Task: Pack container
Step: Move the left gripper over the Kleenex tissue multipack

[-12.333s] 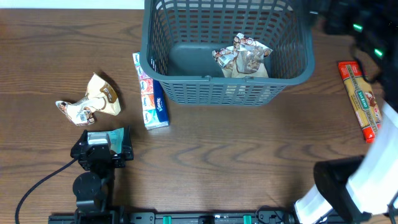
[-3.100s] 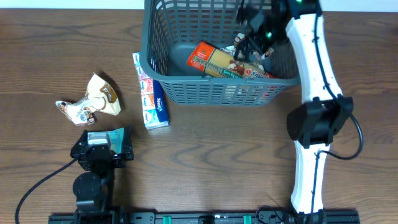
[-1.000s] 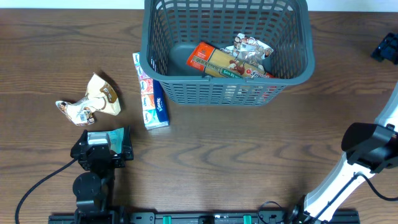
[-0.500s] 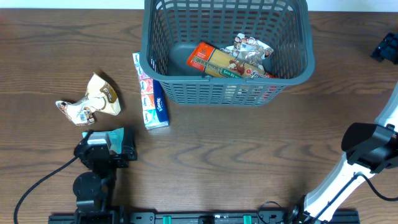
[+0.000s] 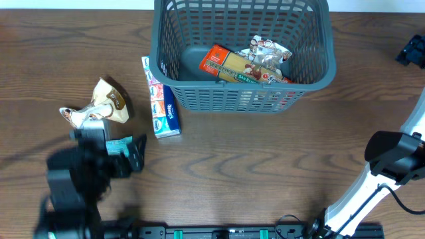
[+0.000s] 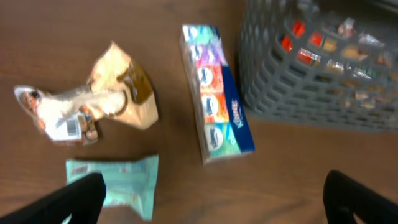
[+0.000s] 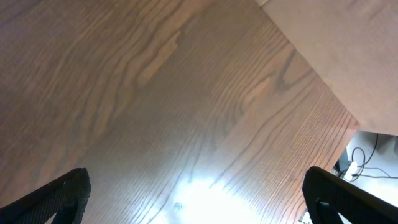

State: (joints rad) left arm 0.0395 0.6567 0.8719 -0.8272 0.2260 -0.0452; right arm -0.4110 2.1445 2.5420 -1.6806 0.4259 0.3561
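Observation:
The container (image 5: pixel 242 98) is a dark grey slotted basket at the back middle of the table. Inside lie a red pasta packet (image 5: pixel 232 65) and a crumpled snack packet (image 5: pixel 269 53). Left of it on the wood lie a tissue pack (image 5: pixel 161 106), a crumpled beige packet (image 5: pixel 99 106) and a teal packet (image 5: pixel 119 146). My left gripper (image 6: pixel 211 208) hangs open above the table with nothing between its fingers; the teal packet (image 6: pixel 115 190) lies by its left finger. My right gripper (image 5: pixel 412 52) is open over bare wood at the far right edge.
In the left wrist view the tissue pack (image 6: pixel 217 118) lies just left of the basket wall (image 6: pixel 311 74), and the beige packet (image 6: pixel 93 102) is further left. The right wrist view shows the table's edge (image 7: pixel 311 68) with cables beyond it.
My left arm has started moving and shows blurred, shifted left and forward over the teal packet. The right arm and the things in the basket have not moved in the last second.

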